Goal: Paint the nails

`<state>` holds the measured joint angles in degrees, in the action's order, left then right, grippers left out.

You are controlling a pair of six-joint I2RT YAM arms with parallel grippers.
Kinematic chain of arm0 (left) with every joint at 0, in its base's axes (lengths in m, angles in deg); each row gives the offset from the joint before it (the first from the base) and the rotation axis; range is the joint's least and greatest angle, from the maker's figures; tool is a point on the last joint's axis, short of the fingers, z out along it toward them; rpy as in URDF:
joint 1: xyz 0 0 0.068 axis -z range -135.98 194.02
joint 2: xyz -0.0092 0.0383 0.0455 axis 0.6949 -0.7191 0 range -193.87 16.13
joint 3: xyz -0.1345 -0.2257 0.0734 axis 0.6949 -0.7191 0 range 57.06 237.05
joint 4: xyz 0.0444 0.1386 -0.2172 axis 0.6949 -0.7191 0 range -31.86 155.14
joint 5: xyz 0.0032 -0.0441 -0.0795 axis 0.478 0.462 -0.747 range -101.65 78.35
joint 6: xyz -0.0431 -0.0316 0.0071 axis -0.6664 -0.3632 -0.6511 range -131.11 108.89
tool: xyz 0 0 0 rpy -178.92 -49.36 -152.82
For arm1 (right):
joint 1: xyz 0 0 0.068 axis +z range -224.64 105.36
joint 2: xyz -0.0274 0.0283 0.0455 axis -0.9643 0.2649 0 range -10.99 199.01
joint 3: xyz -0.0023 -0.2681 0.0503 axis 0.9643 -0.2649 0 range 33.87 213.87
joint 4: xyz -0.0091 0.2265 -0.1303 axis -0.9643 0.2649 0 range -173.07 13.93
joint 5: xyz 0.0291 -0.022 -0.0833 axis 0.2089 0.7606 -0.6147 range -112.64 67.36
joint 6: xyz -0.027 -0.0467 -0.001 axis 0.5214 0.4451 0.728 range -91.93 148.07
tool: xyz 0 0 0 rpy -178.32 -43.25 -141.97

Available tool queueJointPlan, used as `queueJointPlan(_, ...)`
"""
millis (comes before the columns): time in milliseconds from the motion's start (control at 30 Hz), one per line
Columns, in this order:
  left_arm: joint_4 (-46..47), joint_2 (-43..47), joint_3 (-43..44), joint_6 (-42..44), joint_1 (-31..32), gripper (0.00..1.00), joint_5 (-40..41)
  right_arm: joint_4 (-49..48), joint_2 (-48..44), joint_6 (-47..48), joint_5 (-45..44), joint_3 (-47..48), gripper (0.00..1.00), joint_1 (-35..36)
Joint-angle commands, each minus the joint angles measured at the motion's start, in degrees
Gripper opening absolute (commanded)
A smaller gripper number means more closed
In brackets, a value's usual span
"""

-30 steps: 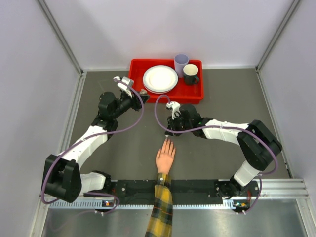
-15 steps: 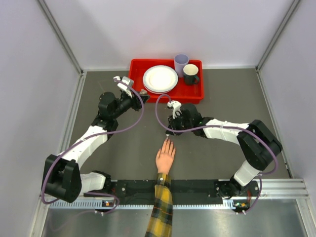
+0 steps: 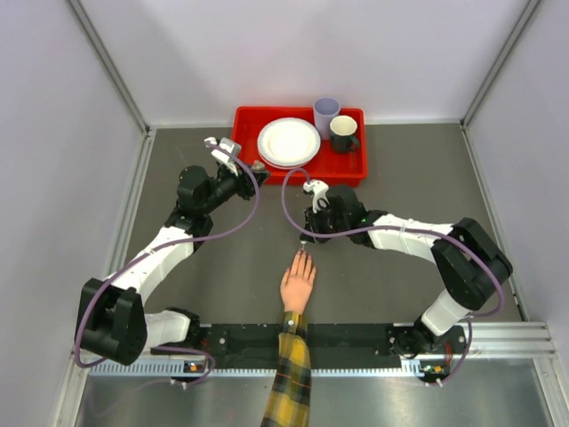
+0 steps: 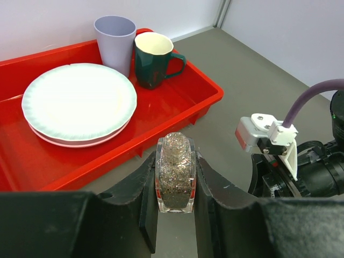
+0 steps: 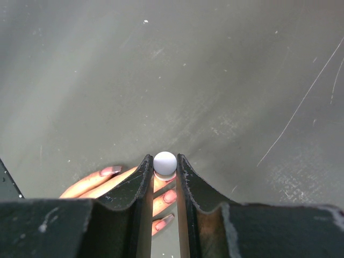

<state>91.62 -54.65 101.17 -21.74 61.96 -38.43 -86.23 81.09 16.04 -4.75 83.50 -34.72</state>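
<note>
A peach hand (image 3: 298, 285) with a yellow-and-dark plaid sleeve (image 3: 289, 382) lies palm down at the table's near middle. Its nails (image 3: 302, 256) point away from the bases. In the right wrist view three nails look pinkish, one at the left (image 5: 112, 170) and two between my fingers (image 5: 170, 196). My right gripper (image 3: 305, 238) hangs just over the fingertips, shut on a pale round cap (image 5: 165, 163). Any brush below the cap is hidden. My left gripper (image 3: 258, 166) is raised near the tray, shut on a small clear bottle of glitter polish (image 4: 175, 172).
A red tray (image 3: 351, 169) at the back holds a white plate (image 3: 288, 142), a lilac cup (image 3: 325, 116) and a dark green mug (image 3: 343, 133). Grey walls close in both sides. The arms' base rail (image 3: 311, 336) runs along the near edge.
My right gripper has edged slightly to the right above the fingertips, still holding the cap. The left arm and the hand have not moved.
</note>
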Motion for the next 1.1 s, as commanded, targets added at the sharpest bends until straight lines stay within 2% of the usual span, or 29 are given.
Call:
queueJointPlan(0, 3.23, 0.3, 0.09, -0.62, -0.27, 0.0, -0.9, -0.53, -3.21, 0.43, 0.66, 1.88, 0.0, 0.77)
queueJointPlan(433, 3.14, 0.56, 0.27, -0.79, -0.27, 0.0, -1.16, -1.68, -2.51, -0.01, 3.38, 2.14, 0.0, 2.44)
queueJointPlan(1067, 3.31, 0.47, 0.0, -0.88, -0.27, 0.0, -1.16, -3.17, 0.04, -0.01, 2.76, 3.11, 0.0, 1.91)
